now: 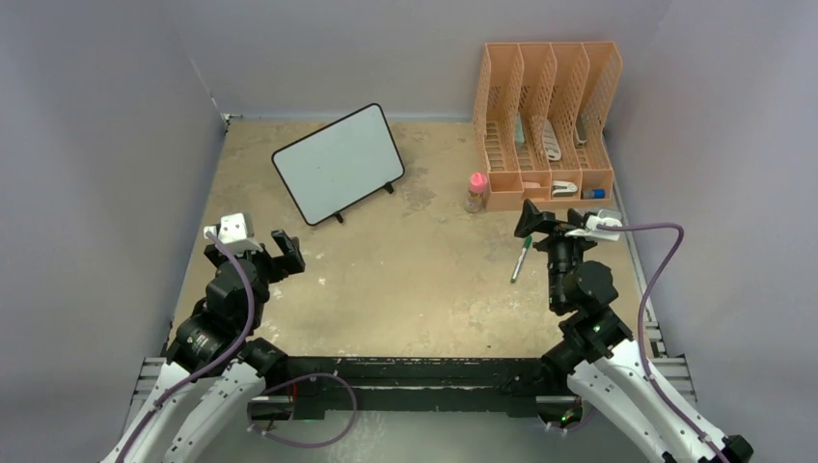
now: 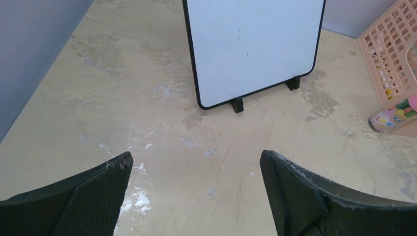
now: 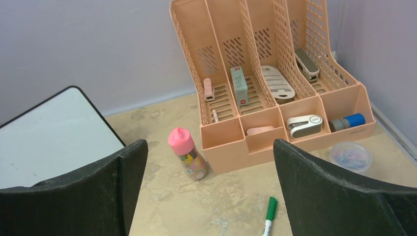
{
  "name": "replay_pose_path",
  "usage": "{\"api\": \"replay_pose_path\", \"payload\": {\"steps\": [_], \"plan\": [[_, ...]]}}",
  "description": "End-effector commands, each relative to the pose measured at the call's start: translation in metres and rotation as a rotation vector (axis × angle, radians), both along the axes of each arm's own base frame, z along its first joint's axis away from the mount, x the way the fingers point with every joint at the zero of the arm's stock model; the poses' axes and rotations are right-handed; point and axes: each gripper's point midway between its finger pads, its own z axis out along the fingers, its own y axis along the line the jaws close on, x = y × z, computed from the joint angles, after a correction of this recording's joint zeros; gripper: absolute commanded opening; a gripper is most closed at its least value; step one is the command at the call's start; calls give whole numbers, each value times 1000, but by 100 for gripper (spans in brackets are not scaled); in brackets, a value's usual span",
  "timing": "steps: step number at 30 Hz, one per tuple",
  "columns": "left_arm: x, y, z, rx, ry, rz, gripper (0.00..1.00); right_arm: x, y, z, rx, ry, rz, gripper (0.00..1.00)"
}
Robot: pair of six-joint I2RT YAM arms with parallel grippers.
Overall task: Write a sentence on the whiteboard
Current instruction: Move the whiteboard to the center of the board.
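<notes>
The whiteboard [image 1: 338,162] stands tilted on its two black feet at the back left of the table. Its face is bare white [image 2: 253,44], and no sentence shows on it. Its corner also appears in the right wrist view [image 3: 49,142]. A green-capped marker [image 1: 521,258] lies on the table just left of my right gripper [image 1: 558,220], and shows low between its fingers [image 3: 269,214]. The right gripper [image 3: 210,145] is open and holds nothing. My left gripper [image 1: 253,243] is open and empty too [image 2: 196,156], hovering well in front of the board.
A peach desk organizer [image 1: 545,125] holding small office items stands at the back right [image 3: 275,73]. A pink-capped bottle [image 1: 476,191] stands beside its left corner [image 3: 188,155]. A clear dish of clips [image 3: 350,156] lies in front of it. Grey walls enclose the table.
</notes>
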Motion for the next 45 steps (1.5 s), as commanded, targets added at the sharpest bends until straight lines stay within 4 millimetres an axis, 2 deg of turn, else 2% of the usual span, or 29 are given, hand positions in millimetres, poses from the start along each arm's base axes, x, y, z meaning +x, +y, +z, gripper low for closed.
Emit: {"api": "replay_pose_path", "payload": {"steps": [1, 5, 11, 15, 20, 26, 31, 38, 45], "plan": [[2, 2, 16, -34, -39, 26, 100, 0, -3, 17, -7, -16, -23, 99], [4, 2, 12, -29, -15, 34, 100, 1, -4, 19, -22, -12, -25, 99], [9, -12, 7, -46, 26, -14, 100, -3, -9, 24, -27, -29, -37, 99], [15, -28, 0, -62, 72, -65, 100, -3, -9, 24, -32, -25, -42, 99], [33, -54, -10, -93, 169, -112, 99, 0, -5, 21, -45, -12, -31, 99], [64, -78, -42, -105, 368, -43, 96, 3, 2, 19, -43, -6, 0, 99], [88, -85, -74, -129, 463, 89, 95, -2, 1, 25, -27, -28, 8, 99], [133, -104, -117, -160, 503, 138, 94, -1, 4, 23, -43, -36, 22, 99], [170, -108, -147, -179, 532, 198, 88, 3, 6, 19, -60, -18, 26, 99]]}}
